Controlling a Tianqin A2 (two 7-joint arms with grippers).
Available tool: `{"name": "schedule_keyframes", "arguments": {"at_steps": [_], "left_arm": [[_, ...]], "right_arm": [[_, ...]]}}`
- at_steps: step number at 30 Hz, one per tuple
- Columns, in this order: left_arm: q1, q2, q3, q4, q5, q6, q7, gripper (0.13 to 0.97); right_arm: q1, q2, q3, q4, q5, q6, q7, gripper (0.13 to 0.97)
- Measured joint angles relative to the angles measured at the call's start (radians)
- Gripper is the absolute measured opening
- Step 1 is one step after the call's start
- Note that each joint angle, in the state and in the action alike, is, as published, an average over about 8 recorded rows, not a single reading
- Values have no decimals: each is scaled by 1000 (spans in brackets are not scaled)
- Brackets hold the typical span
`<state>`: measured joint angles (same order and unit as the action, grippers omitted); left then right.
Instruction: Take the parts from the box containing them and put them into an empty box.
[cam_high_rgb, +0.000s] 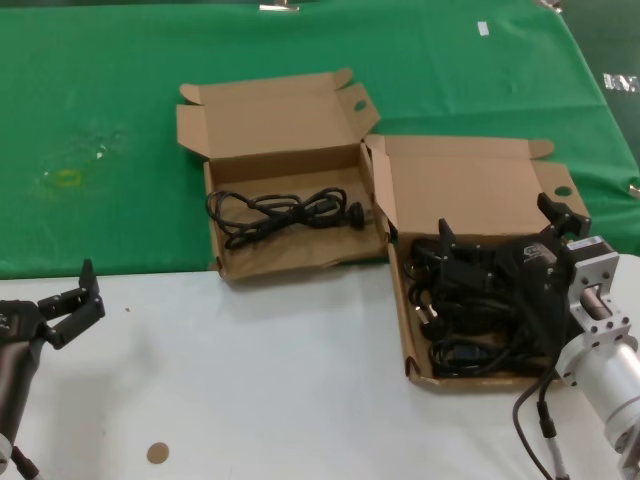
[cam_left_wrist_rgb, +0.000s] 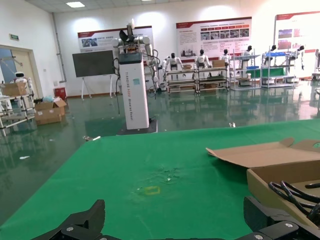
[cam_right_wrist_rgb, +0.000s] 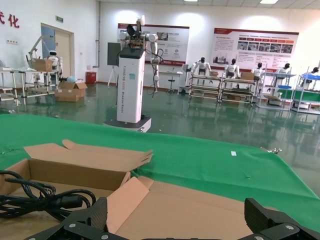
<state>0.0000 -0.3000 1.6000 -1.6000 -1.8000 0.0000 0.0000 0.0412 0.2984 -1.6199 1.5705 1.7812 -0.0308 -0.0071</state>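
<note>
Under R gripper: cables

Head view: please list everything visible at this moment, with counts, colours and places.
Left box: one, brown cardboard, lid open, straddling green cloth and white table.
Cable: one, black, coiled inside the left box.
Right box: one, brown cardboard, lid open, beside the left box.
Cable pile: black, count unclear, filling the right box.
Green cloth: one, covering the far table.
Disc: one, tan, on the white table near the front.
Left gripper: black, open, low at the left edge.
Right gripper: black, open, over the cable pile.
</note>
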Motion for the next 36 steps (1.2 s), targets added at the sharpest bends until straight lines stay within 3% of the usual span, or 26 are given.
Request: {"name": "schedule_keyframes", "arguments": {"at_steps": [36], "left_arm": [[0, 0, 0, 0, 0, 0, 0, 966]], "right_arm": [[0, 0, 0, 0, 0, 0, 0, 966]]}}
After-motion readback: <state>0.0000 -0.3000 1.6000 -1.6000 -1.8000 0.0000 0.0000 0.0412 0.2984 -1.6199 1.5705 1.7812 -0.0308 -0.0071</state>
